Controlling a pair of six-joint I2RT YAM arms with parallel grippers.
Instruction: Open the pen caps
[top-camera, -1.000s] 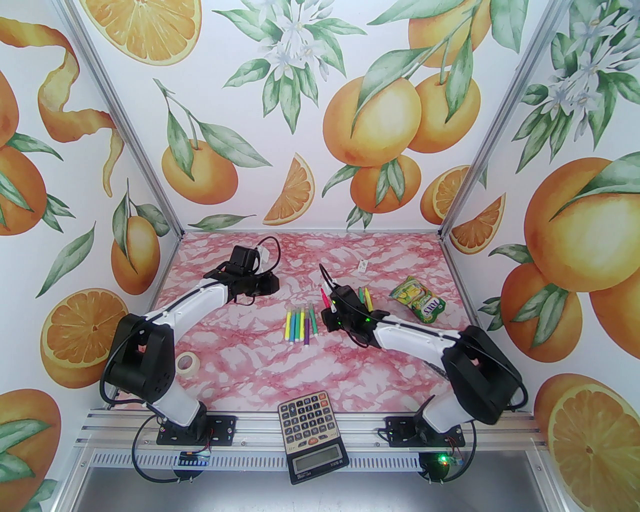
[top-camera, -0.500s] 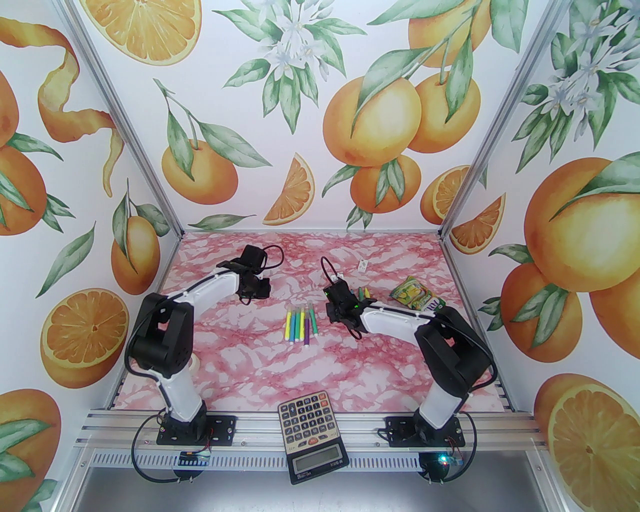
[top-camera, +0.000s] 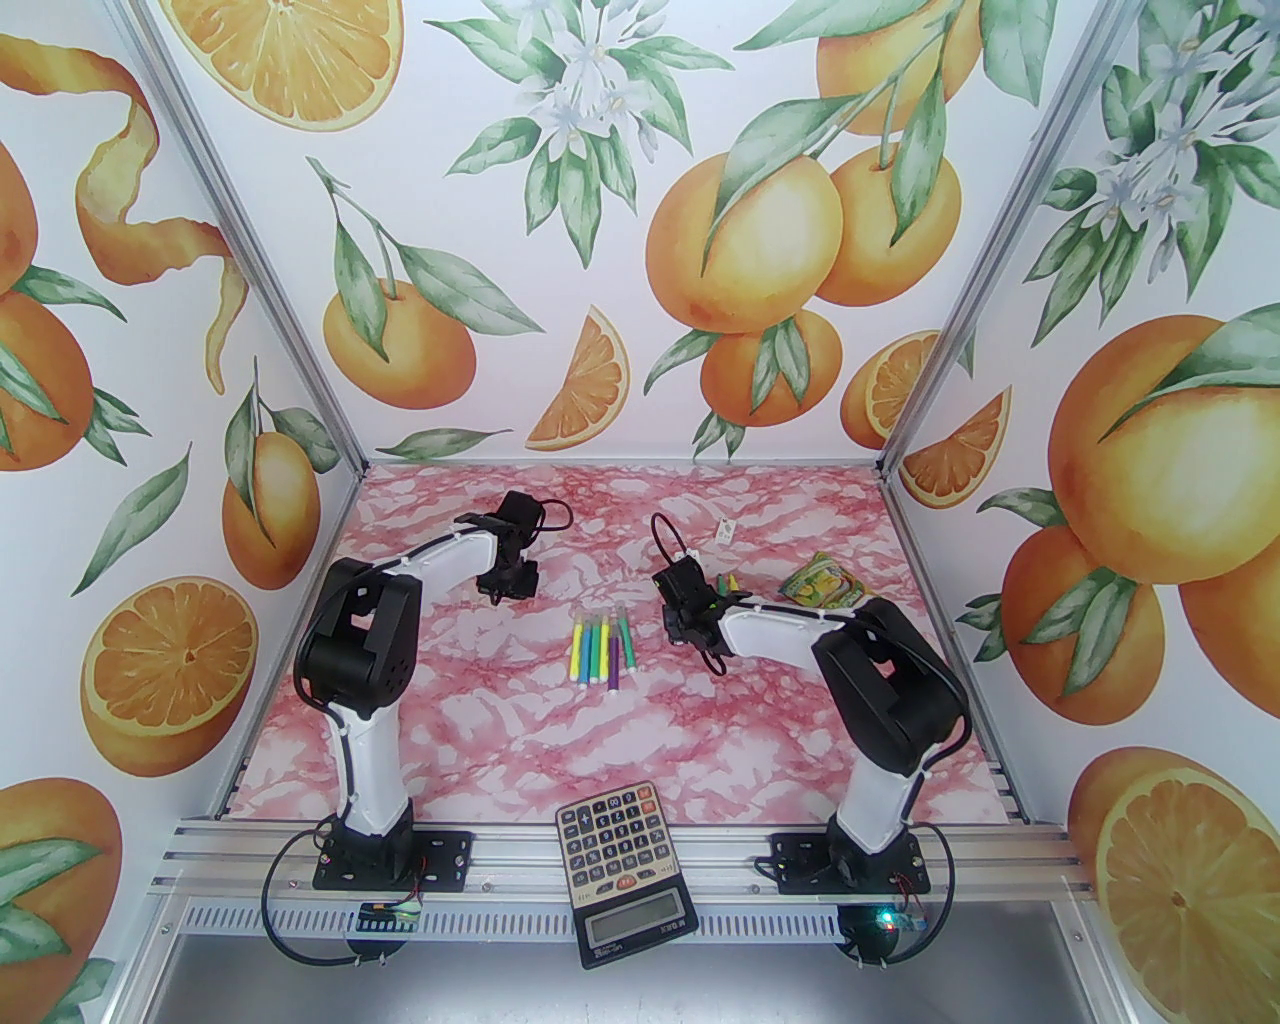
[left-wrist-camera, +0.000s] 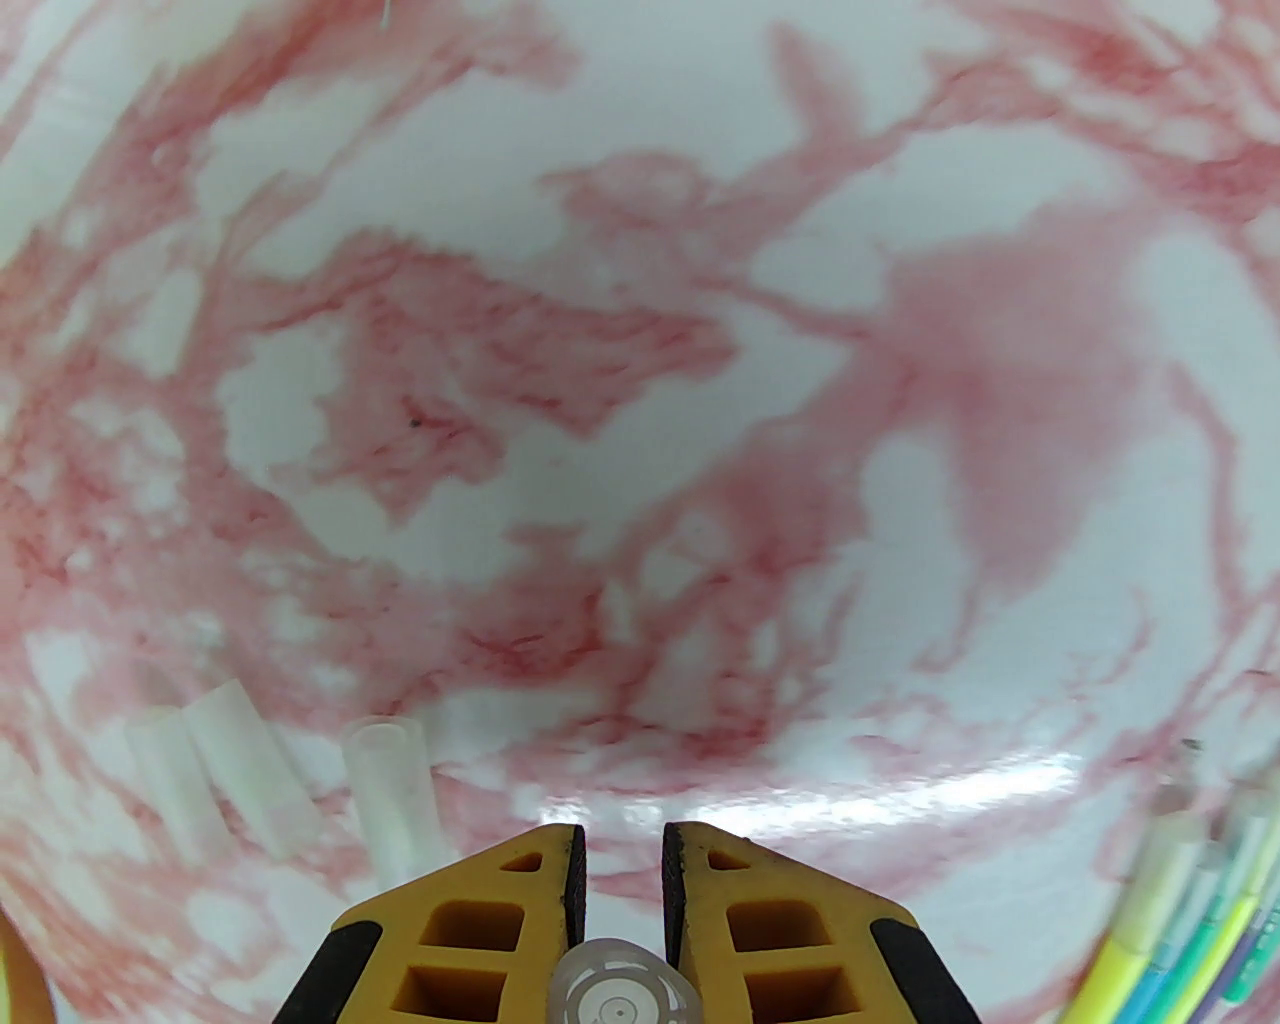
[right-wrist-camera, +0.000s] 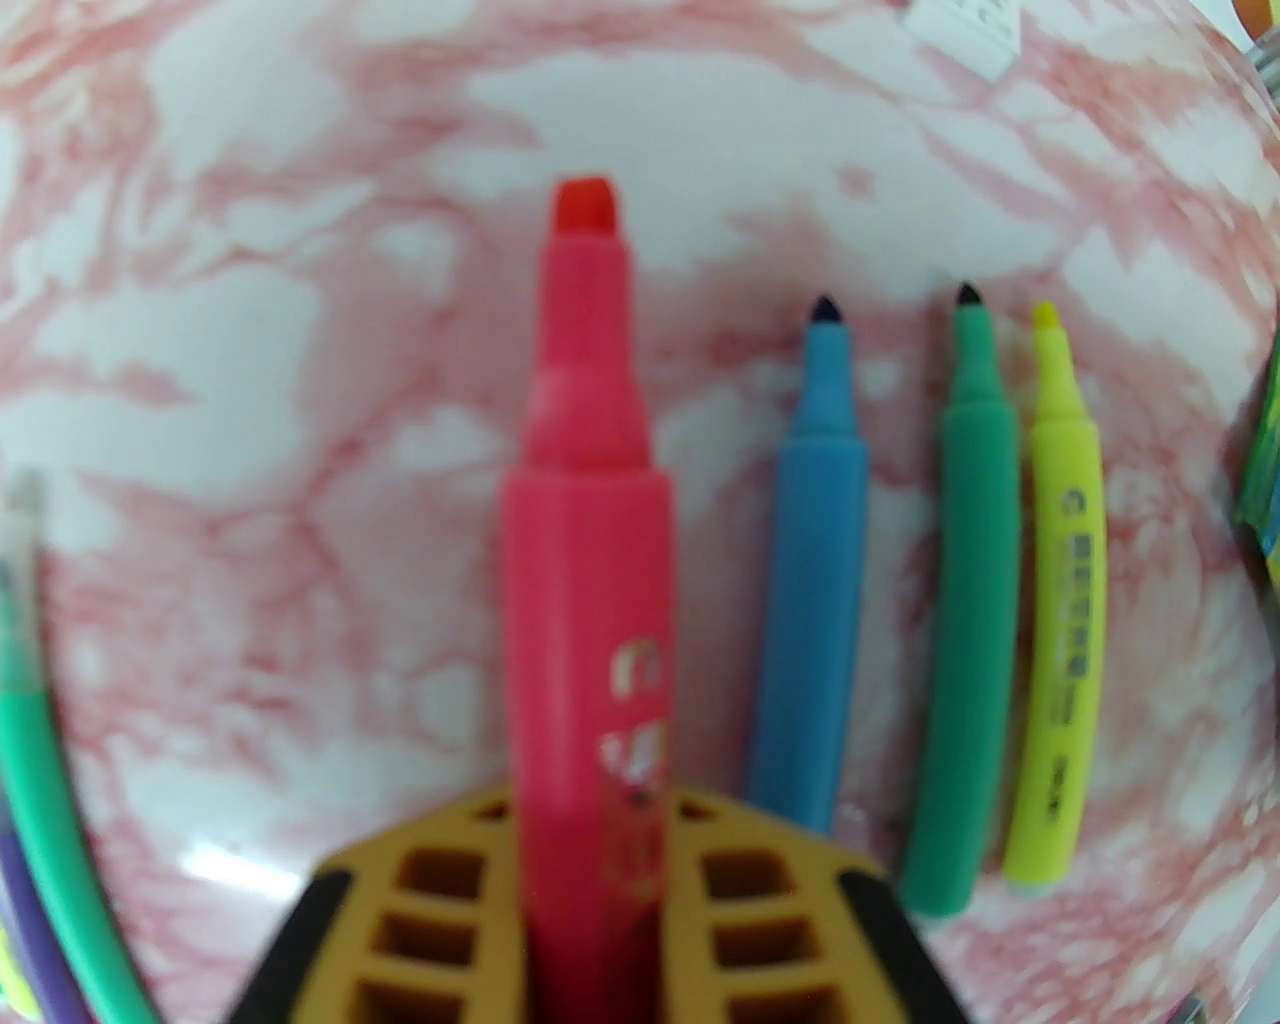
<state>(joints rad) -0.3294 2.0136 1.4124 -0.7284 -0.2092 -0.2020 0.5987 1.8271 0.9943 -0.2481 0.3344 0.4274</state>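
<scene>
L gripper (left-wrist-camera: 622, 850) hangs low over the far-left part of the desk (left-wrist-camera: 700, 300), jaws nearly together w/ what looks like a clear cap (left-wrist-camera: 625, 992) pinched deep between them, seen end-on. More loose caps (left-wrist-camera: 388, 795) lie on the desk just left of it. R gripper (right-wrist-camera: 595, 800) is clamped on a pink pen (right-wrist-camera: 585, 480), tip bare. Right beside that: blue pen (right-wrist-camera: 815, 560), green pen (right-wrist-camera: 975, 600), yellow pen (right-wrist-camera: 1062, 620), side by side, all uncapped. Mid-desk, a row of pens (top-camera: 600, 650) w/ caps on. Snack pouch (top-camera: 820, 585) at far right, calculator (top-camera: 625, 870) at the near edge.
</scene>
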